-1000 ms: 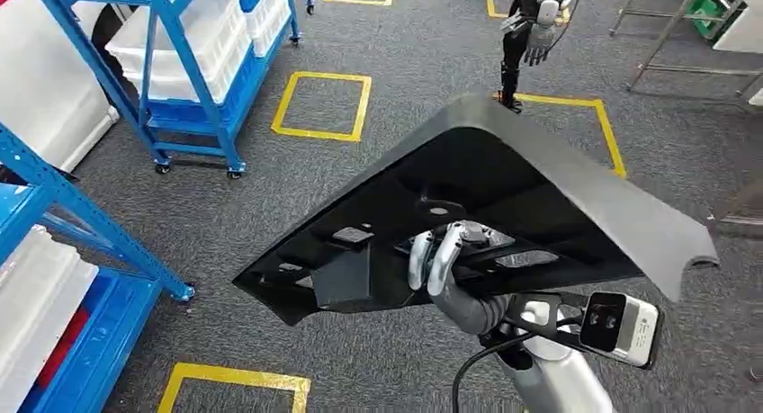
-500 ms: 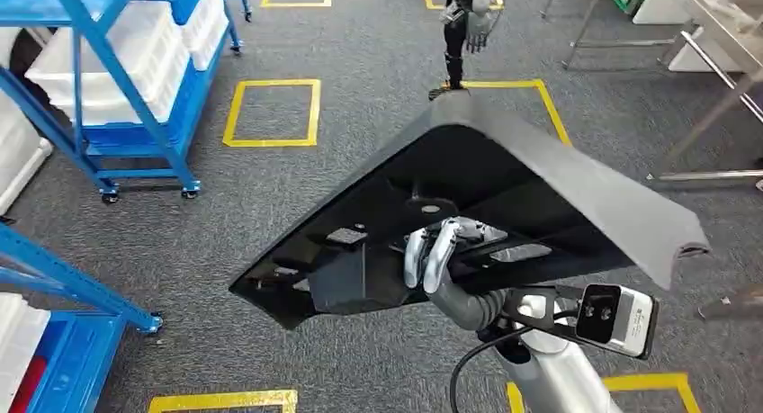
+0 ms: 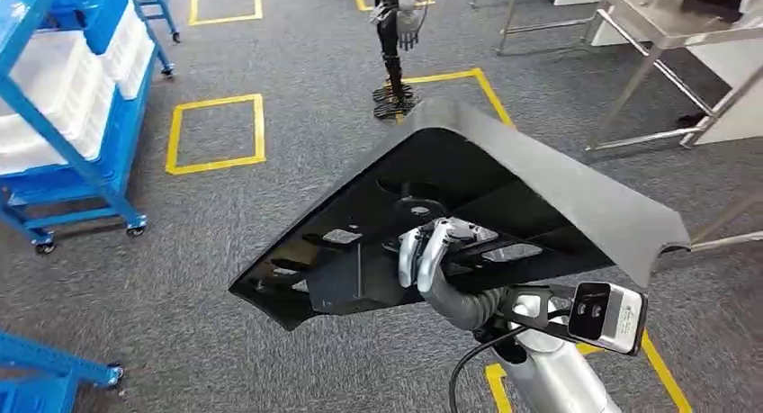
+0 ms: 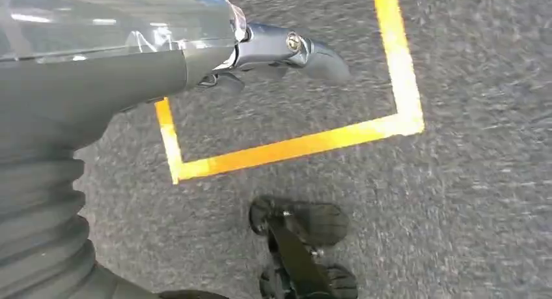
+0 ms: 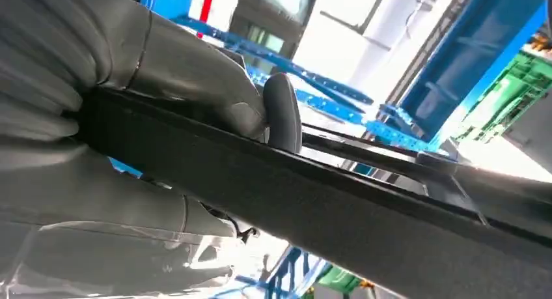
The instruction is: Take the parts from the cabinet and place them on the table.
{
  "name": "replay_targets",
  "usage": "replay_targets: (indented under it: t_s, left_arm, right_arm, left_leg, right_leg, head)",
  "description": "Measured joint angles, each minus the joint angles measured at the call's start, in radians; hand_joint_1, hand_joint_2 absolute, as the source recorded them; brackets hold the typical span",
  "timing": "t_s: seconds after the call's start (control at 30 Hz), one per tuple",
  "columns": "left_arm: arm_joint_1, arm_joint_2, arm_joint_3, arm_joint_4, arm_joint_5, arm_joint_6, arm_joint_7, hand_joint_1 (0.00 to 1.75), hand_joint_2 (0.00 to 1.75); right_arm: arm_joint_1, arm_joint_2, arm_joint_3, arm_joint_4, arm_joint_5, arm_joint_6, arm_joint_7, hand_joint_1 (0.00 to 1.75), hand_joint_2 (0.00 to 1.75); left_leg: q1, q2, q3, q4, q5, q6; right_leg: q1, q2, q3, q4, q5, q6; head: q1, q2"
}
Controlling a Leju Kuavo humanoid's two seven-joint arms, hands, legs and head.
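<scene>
1. The large black panel (image 3: 504, 206) is being held up over the grey carpet (image 3: 225, 215), tilted, its ribbed underside facing the camera.
2. It is being gripped by the right hand (image 3: 430, 255), fingers curled over an inner rib and the thumb (image 5: 281, 110) pressed on the edge.
3. The left hand (image 4: 260, 51) is being shown above a yellow floor marking (image 4: 293, 146); whether its fingers are apart cannot be told.
4. A steel counter (image 3: 648, 26) is being seen at upper right, well apart from the panel.
</scene>
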Motion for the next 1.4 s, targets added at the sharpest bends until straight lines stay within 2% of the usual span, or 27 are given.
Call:
replay_targets:
  t_s: [0.1, 0.17, 0.2, 0.27, 0.3, 0.33, 0.4, 0.43, 0.47, 0.6, 0.63, 0.67, 0.7, 0.77, 0.8, 0.87, 0.93, 0.97, 1.0, 1.1, 1.13, 1.17, 1.2, 1.27, 1.3, 1.33, 1.4]
  left_arm:
    - [-0.004, 0.0, -0.001, 0.0, -0.005, 0.001, 0.002, 0.0, 1.75]
    - [-0.004, 0.001, -0.002, 0.0, -0.011, -0.001, 0.001, 0.0, 1.75]
    - [-0.002, 0.001, -0.002, 0.0, -0.013, -0.001, 0.001, 0.0, 1.75]
    - [0.001, 0.002, -0.002, 0.0, -0.018, 0.002, 0.001, 0.0, 1.75]
    - [0.001, 0.002, -0.002, 0.0, -0.02, 0.003, 0.001, 0.0, 1.75]
    - [0.0, 0.002, -0.002, 0.0, -0.02, 0.003, 0.001, 0.0, 1.75]
    - [-0.002, 0.001, -0.002, 0.0, -0.02, 0.004, 0.001, 0.0, 1.75]
    - [-0.003, 0.001, -0.003, 0.0, -0.02, 0.004, 0.001, 0.0, 1.75]
    - [-0.003, 0.001, -0.003, 0.0, -0.02, 0.004, 0.001, 0.0, 1.75]
    - [-0.008, 0.001, -0.004, 0.0, -0.02, 0.004, 0.002, 0.0, 1.75]
    - [-0.01, 0.002, -0.005, 0.0, -0.019, 0.003, 0.002, 0.0, 1.75]
    - [-0.011, 0.004, -0.005, 0.0, -0.015, 0.003, 0.002, 0.0, 1.75]
    - [-0.012, 0.004, -0.005, 0.0, -0.01, 0.004, 0.002, 0.0, 1.75]
    - [-0.007, 0.006, -0.005, 0.0, 0.0, 0.011, 0.002, 0.0, 1.75]
    - [-0.003, 0.009, -0.004, 0.0, 0.003, 0.017, 0.002, 0.0, 1.75]
    - [-0.001, 0.017, -0.002, 0.0, 0.009, 0.023, 0.004, 0.0, 1.75]
    - [-0.003, 0.025, 0.0, 0.0, 0.012, 0.026, 0.007, 0.0, 1.75]
    - [-0.002, 0.029, 0.001, 0.0, 0.013, 0.027, 0.012, 0.0, 1.75]
    - [-0.002, 0.031, 0.002, 0.0, 0.014, 0.029, 0.017, 0.0, 1.75]
    - [-0.005, 0.04, 0.002, 0.0, 0.014, 0.035, 0.029, 0.0, 1.75]
    - [-0.006, 0.04, 0.002, 0.0, 0.014, 0.036, 0.031, 0.0, 1.75]
    - [-0.007, 0.045, 0.002, 0.0, 0.014, 0.037, 0.033, 0.0, 1.75]
    - [-0.005, 0.05, 0.002, 0.0, 0.014, 0.041, 0.036, 0.0, 1.75]
    - [0.001, 0.06, 0.002, 0.0, 0.013, 0.048, 0.043, 0.0, 1.75]
    - [0.002, 0.064, 0.002, 0.0, 0.014, 0.053, 0.045, 0.0, 1.75]
    - [0.002, 0.071, 0.003, 0.0, 0.015, 0.056, 0.049, 0.0, 1.75]
    - [0.001, 0.08, 0.003, 0.0, 0.022, 0.057, 0.051, 0.0, 1.75]
  right_arm:
    - [0.005, -0.001, -0.001, -0.001, 0.001, -0.002, 0.0, 1.75, 1.75]
    - [0.004, -0.001, -0.004, -0.005, 0.0, -0.002, 0.0, 1.75, 1.75]
    - [0.004, -0.001, -0.004, -0.005, -0.001, -0.002, 0.0, 1.75, 1.75]
    - [0.012, -0.002, -0.006, -0.004, -0.005, 0.002, 0.0, 1.75, 1.75]
    - [0.015, -0.003, -0.008, -0.001, -0.008, 0.007, 0.0, 1.75, 1.75]
    - [0.015, -0.003, -0.009, 0.002, -0.012, 0.014, 0.0, 1.75, 1.75]
    - [0.012, -0.003, -0.012, 0.008, -0.019, 0.024, -0.001, 1.75, 1.75]
    - [0.009, -0.003, -0.013, 0.011, -0.021, 0.028, -0.002, 1.75, 1.75]
    - [0.002, -0.003, -0.013, 0.014, -0.022, 0.031, -0.003, 1.75, 1.75]
    - [-0.004, -0.003, -0.014, 0.021, -0.018, 0.024, 0.006, 1.75, 1.75]
    - [-0.004, -0.003, -0.015, 0.021, -0.018, 0.021, 0.006, 1.75, 1.75]
    - [-0.011, -0.005, -0.016, 0.024, -0.019, 0.019, 0.006, 1.75, 1.75]
    - [-0.015, -0.005, -0.016, 0.029, -0.02, 0.019, 0.005, 1.75, 1.75]
    - [-0.01, -0.007, -0.016, 0.037, -0.021, 0.019, -0.002, 1.75, 1.75]
    - [-0.004, -0.009, -0.016, 0.043, -0.021, 0.019, -0.006, 1.75, 1.75]
    - [0.003, -0.012, -0.016, 0.05, -0.021, 0.018, -0.014, 1.75, 1.75]
    - [0.004, -0.013, -0.016, 0.055, -0.021, 0.015, -0.021, 1.75, 1.75]
    - [0.006, -0.013, -0.016, 0.056, -0.021, 0.013, -0.023, 1.75, 1.75]
    - [0.007, -0.013, -0.016, 0.058, -0.018, 0.011, -0.023, 1.75, 1.75]
    - [0.039, -0.013, -0.029, 0.058, 0.0, 0.011, -0.021, 1.75, 1.75]
    - [0.048, -0.013, -0.033, 0.058, 0.006, 0.011, -0.022, 1.75, 1.75]
    - [0.054, -0.013, -0.037, 0.057, 0.01, 0.011, -0.024, 1.75, 1.75]
    - [0.06, -0.013, -0.04, 0.057, 0.017, 0.011, -0.026, 1.75, 1.75]
    - [0.083, -0.013, -0.047, 0.057, 0.027, 0.012, -0.033, 1.75, 1.75]
    - [0.1, -0.012, -0.051, 0.057, 0.034, 0.014, -0.036, 1.75, 1.75]
    - [0.116, -0.012, -0.058, 0.057, 0.042, 0.018, -0.039, 1.75, 1.75]
    - [0.139, -0.011, -0.065, 0.056, 0.052, 0.024, -0.045, 1.75, 1.75]
  left_leg:
    - [-0.003, 0.028, 0.003, -0.011, 0.008, 0.023]
    - [-0.004, 0.053, 0.009, -0.02, 0.012, 0.036]
    - [-0.007, 0.067, 0.009, -0.02, 0.011, 0.038]
    - [-0.011, 0.094, 0.008, -0.02, 0.009, 0.041]
    - [-0.011, 0.108, 0.008, -0.02, 0.008, 0.042]
    - [-0.012, 0.12, 0.009, -0.02, 0.006, 0.04]
    - [-0.013, 0.142, 0.015, -0.02, 0.002, 0.038]
    - [-0.013, 0.149, 0.02, -0.02, -0.001, 0.035]
    - [-0.018, 0.159, 0.023, -0.019, -0.005, 0.028]
    - [-0.02, 0.198, 0.035, -0.023, -0.014, 0.006]
    - [-0.014, 0.179, 0.034, -0.015, -0.024, 0.0]
    - [-0.013, 0.13, 0.022, 0.018, -0.045, -0.002]
    - [-0.012, 0.1, -0.012, 0.089, -0.084, -0.003]
    - [-0.012, 0.083, -0.099, 0.257, -0.152, -0.007]
    - [-0.012, 0.083, -0.126, 0.302, -0.154, -0.008]
    - [-0.011, 0.082, -0.109, 0.236, -0.087, -0.007]
    - [-0.007, 0.054, -0.033, 0.054, 0.014, -0.006]
    - [-0.002, 0.0, -0.01, 0.011, 0.008, -0.004]
    - [0.0, -0.008, -0.008, -0.007, 0.005, -0.001]
    - [-0.008, 0.018, -0.006, -0.003, 0.008, 0.015]
    - [0.002, 0.032, -0.002, -0.016, 0.015, 0.026]
    - [-0.001, 0.042, 0.001, -0.021, 0.016, 0.032]
    - [-0.003, 0.056, 0.002, -0.021, 0.016, 0.037]
    - [-0.007, 0.082, 0.001, -0.021, 0.013, 0.041]
    - [-0.007, 0.095, 0.001, -0.021, 0.012, 0.04]
    - [-0.008, 0.107, 0.001, -0.021, 0.011, 0.039]
    - [-0.008, 0.13, 0.006, -0.021, 0.007, 0.035]
  right_leg:
    - [-0.003, 0.031, -0.006, -0.006, 0.007, 0.021]
    - [0.001, -0.066, -0.031, 0.055, -0.037, 0.025]
    - [-0.001, -0.092, -0.072, 0.136, -0.079, 0.03]
    - [-0.006, -0.108, -0.149, 0.287, -0.135, 0.036]
    - [-0.007, -0.109, -0.167, 0.317, -0.135, 0.037]
    - [-0.009, -0.11, -0.156, 0.293, -0.111, 0.037]
    - [-0.008, -0.122, -0.07, 0.132, -0.027, 0.031]
    - [-0.004, -0.15, -0.02, 0.045, 0.006, 0.024]
    - [0.012, -0.206, 0.008, -0.009, -0.008, 0.012]
    - [0.017, -0.152, 0.004, -0.017, -0.001, -0.005]
    - [0.003, -0.143, 0.014, -0.026, 0.006, -0.01]
    - [0.002, -0.134, 0.016, -0.028, 0.006, -0.016]
    - [0.003, -0.126, 0.016, -0.028, 0.007, -0.022]
    - [0.005, -0.098, 0.015, -0.027, 0.006, -0.025]
    - [0.006, -0.083, 0.016, -0.026, 0.006, -0.025]
    - [0.005, -0.053, 0.018, -0.023, 0.004, -0.023]
    - [0.001, -0.026, 0.02, -0.013, -0.002, -0.015]
    - [0.001, -0.016, 0.015, -0.008, -0.006, -0.009]
    - [0.003, -0.005, 0.007, 0.003, -0.007, -0.004]
    - [-0.003, 0.023, 0.001, -0.009, 0.002, 0.016]
    - [-0.003, 0.014, 0.001, -0.001, -0.004, 0.02]
    - [0.003, -0.044, -0.009, 0.023, -0.022, 0.024]
    - [0.002, -0.083, -0.042, 0.086, -0.061, 0.028]
    - [-0.004, -0.104, -0.121, 0.242, -0.13, 0.035]
    - [-0.006, -0.107, -0.151, 0.301, -0.144, 0.037]
    - [-0.009, -0.109, -0.155, 0.305, -0.131, 0.039]
    - [-0.01, -0.12, -0.086, 0.171, -0.055, 0.036]
  head:
    - [0.0, 0.0]
    - [0.0, 0.0]
    - [0.0, 0.0]
    - [0.0, 0.0]
    - [0.0, 0.0]
    - [0.0, 0.0]
    - [0.0, 0.0]
    - [0.0, 0.0]
    - [0.0, 0.0]
    - [0.0, 0.0]
    - [0.0, 0.0]
    - [0.0, 0.0]
    - [0.0, 0.0]
    - [0.0, 0.0]
    - [0.0, 0.0]
    - [0.0, 0.0]
    - [0.0, 0.0]
    - [0.0, 0.0]
    - [0.0, 0.0]
    - [0.0, 0.0]
    - [0.0, 0.0]
    - [0.0, 0.0]
    - [0.0, 0.0]
    - [0.0, 0.0]
    - [0.0, 0.0]
    - [0.0, 0.0]
    - [0.0, 0.0]
